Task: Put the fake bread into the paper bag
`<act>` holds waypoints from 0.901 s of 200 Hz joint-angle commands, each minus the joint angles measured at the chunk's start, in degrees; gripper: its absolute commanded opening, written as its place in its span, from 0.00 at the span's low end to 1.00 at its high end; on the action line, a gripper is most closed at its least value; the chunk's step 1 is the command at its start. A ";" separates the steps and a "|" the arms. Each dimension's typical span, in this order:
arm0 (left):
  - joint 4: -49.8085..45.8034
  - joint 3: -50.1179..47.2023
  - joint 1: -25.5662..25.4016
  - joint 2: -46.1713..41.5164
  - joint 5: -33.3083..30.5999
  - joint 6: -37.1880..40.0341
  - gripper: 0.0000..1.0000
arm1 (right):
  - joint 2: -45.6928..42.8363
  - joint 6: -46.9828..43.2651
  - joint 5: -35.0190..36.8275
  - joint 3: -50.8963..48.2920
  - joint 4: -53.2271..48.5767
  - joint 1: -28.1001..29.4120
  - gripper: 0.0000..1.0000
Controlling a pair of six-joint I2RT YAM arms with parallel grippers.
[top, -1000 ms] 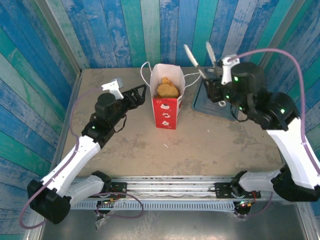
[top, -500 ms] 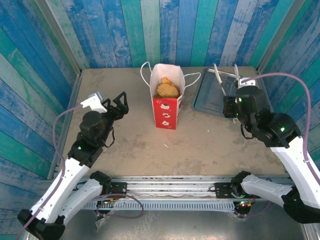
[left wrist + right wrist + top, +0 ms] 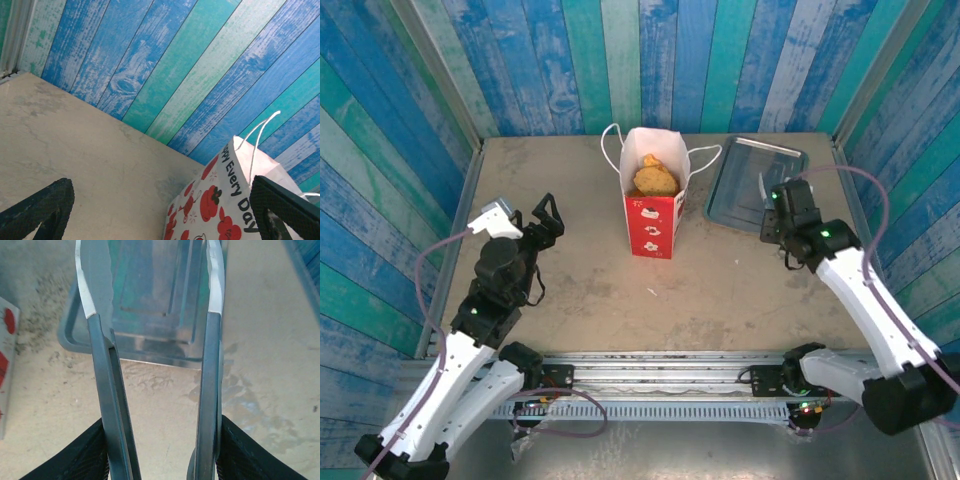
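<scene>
The paper bag (image 3: 651, 212), white above and red below, stands upright mid-table with golden fake bread (image 3: 655, 177) showing in its open mouth. In the left wrist view the bag (image 3: 225, 200) sits low and right, with its loop handle. My left gripper (image 3: 546, 214) is open and empty, well left of the bag; its dark fingers (image 3: 41, 209) frame bare table. My right gripper (image 3: 773, 207) is shut on the metal tongs (image 3: 101, 365), whose two arms spread toward the tray (image 3: 150, 300). Nothing is held between the tong tips.
The flat silver tray (image 3: 740, 190) lies at the back right with no bread on it. Blue and green plank walls (image 3: 650, 60) close in the table on three sides. A strip of the bag's red print (image 3: 5, 365) shows at the left edge of the right wrist view.
The left arm has drawn back from the bag toward the near left. The right arm has lowered the tongs from raised and pulled back toward the tray's near edge.
</scene>
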 commanded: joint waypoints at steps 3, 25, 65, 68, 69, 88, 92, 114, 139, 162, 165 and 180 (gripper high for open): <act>0.29 -0.82 -0.24 0.49 -2.41 1.82 0.94 | 4.47 1.33 -1.86 -1.87 10.99 -1.06 0.54; 0.79 -0.78 -0.19 1.30 -2.50 2.38 0.94 | 10.41 1.16 -2.78 -1.62 15.09 -2.01 0.54; 1.02 -0.79 -0.24 2.72 -2.51 3.00 0.94 | 21.21 1.01 -5.84 1.84 17.54 -4.87 0.54; 1.06 -0.82 -0.24 2.78 -2.53 3.08 0.94 | 21.72 1.08 -6.04 1.99 17.81 -5.00 0.54; 1.06 -0.85 -0.24 2.80 -2.56 3.12 0.94 | 21.92 1.05 -6.14 2.00 17.85 -5.06 0.54; 1.11 -0.78 -0.22 3.07 -2.81 3.44 0.94 | 24.72 1.14 -6.67 2.44 18.94 -5.90 0.55; 1.11 -0.79 -0.24 3.09 -2.85 3.43 0.94 | 25.24 1.19 -6.66 2.53 18.95 -6.05 0.55; 1.32 -0.85 -0.22 3.19 -3.03 3.52 0.94 | 27.90 0.94 -6.95 2.32 19.21 -6.37 0.55; 1.58 -0.78 -0.24 3.67 -2.90 3.65 0.94 | 30.41 0.75 -7.48 1.56 18.55 -6.34 0.57; 1.68 -0.62 -0.24 3.95 -2.43 3.59 0.94 | 31.37 1.03 -7.62 0.22 18.21 -6.35 0.57; 1.67 -0.65 -0.24 3.89 -2.42 3.60 0.94 | 31.35 1.06 -7.56 0.05 18.24 -6.34 0.58; 1.68 -0.56 -0.26 4.04 -2.32 3.54 0.94 | 31.42 1.19 -7.66 -0.77 18.21 -6.35 0.59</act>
